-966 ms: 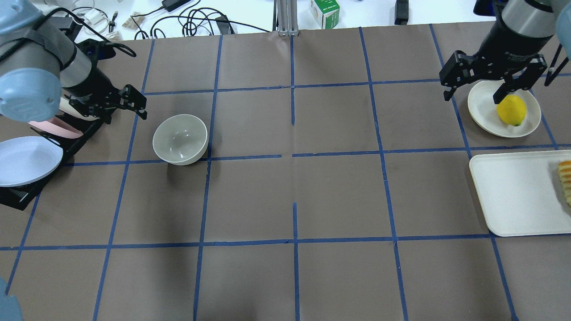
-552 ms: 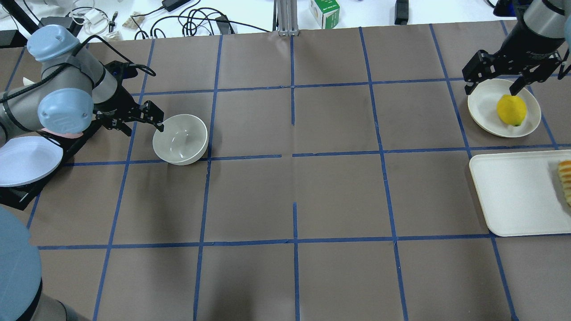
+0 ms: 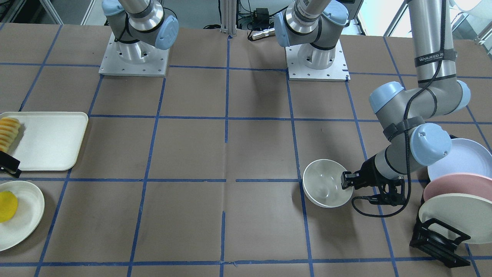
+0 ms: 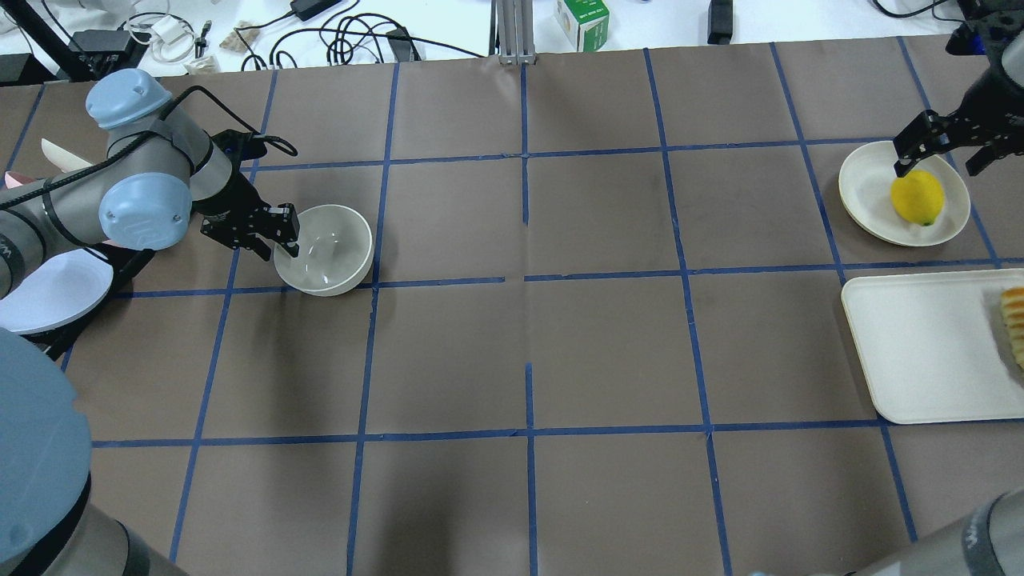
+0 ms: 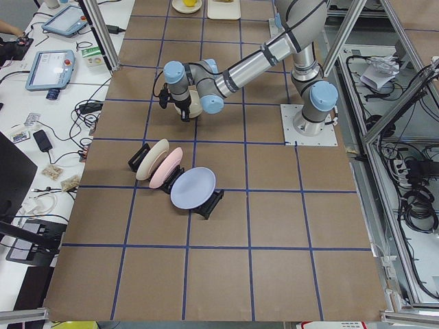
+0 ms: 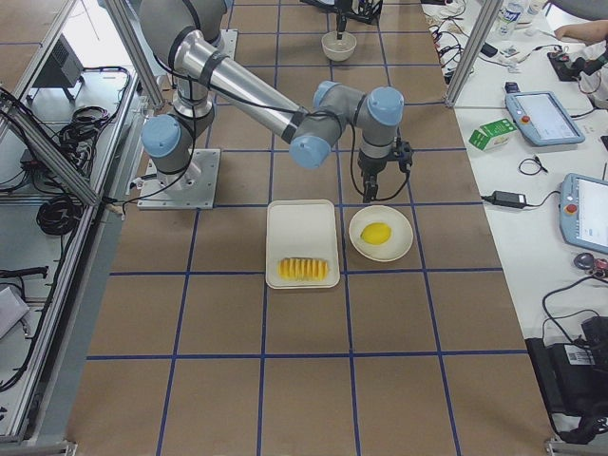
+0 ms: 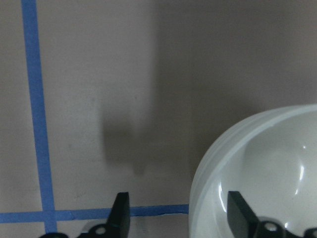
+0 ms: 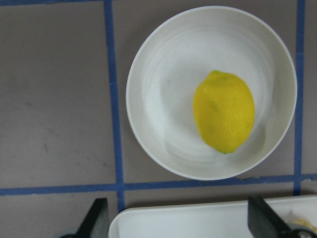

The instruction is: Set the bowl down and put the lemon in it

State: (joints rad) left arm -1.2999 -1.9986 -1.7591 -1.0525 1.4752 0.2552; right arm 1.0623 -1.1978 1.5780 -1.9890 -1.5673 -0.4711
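Front-facing: left gripper (image 3: 347, 181) at rim of bowl (image 3: 324, 184); bowl upright, toward table's left edge.

Overhead: left gripper has closed in from left edge, jaws apart, straddling rim; grasp near, not made. Right gripper (image 4: 934, 166) spread wide, seemingly lower over lemon (image 4: 918, 198) on plate (image 4: 860, 192), by right edge.

Left wrist: one finger (image 7: 238, 214) inside bowl, other outside.

Right wrist: lemon untouched.

The lemon (image 4: 918, 198) lies on a plate (image 4: 868, 192) beside the tray (image 4: 920, 352), well apart from the bowl (image 4: 346, 240).

Left claw (image 4: 282, 240), right claw (image 4: 936, 162): both open.
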